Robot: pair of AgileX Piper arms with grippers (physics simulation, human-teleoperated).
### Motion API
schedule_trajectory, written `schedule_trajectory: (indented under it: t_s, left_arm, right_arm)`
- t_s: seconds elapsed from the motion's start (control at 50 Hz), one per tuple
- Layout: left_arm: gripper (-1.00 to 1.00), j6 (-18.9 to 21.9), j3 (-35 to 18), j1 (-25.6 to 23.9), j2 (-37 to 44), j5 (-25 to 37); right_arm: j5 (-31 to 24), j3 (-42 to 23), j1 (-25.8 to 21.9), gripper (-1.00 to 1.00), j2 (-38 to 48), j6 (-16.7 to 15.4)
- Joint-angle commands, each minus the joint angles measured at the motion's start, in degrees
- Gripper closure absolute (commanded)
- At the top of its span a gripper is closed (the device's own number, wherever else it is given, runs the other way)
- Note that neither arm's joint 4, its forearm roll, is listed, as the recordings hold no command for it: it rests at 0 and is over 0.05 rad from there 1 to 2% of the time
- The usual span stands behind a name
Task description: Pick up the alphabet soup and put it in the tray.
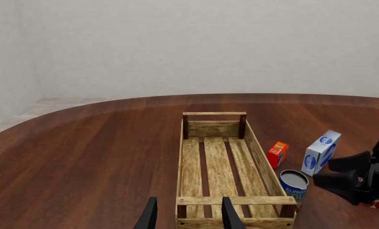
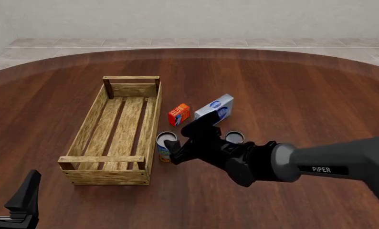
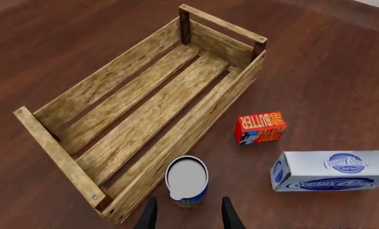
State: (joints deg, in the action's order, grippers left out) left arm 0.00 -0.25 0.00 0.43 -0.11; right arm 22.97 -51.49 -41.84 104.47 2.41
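Note:
The alphabet soup (image 3: 187, 180) is a small can with a silver top and a blue label, standing upright on the table against the outside of the tray's long wall. In the front view the alphabet soup (image 2: 165, 145) is near the tray's (image 2: 152, 125) front right corner. My right gripper (image 3: 188, 217) is open and hovers just to the right of the can, its fingers not yet around it, not touching. From the front, the right gripper (image 2: 178, 139) partly overlaps the can. The open left gripper (image 2: 8, 189) idles at the front left, short of the tray (image 1: 215, 113).
A red butter box (image 2: 178, 114) and a white-blue cream cheese box (image 2: 215, 109) lie beyond the can, right of the tray. A second can (image 2: 234, 137) stands behind the right arm. The tray (image 3: 196, 128) holds nothing.

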Motion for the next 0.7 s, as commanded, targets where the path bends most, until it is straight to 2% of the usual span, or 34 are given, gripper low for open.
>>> schedule_trajectory:
  t_s: [0.02,0.7]
  left_arm:
    - [-1.0,0.0,0.0,0.0,0.0,0.0]
    - [-1.0,0.0,0.0,0.0,0.0,0.0]
  right_arm:
    - [0.0,-0.67,-0.08,-1.0,1.04,0.02]
    - [0.25,-2.06,0.25,-1.0,3.2,0.6]
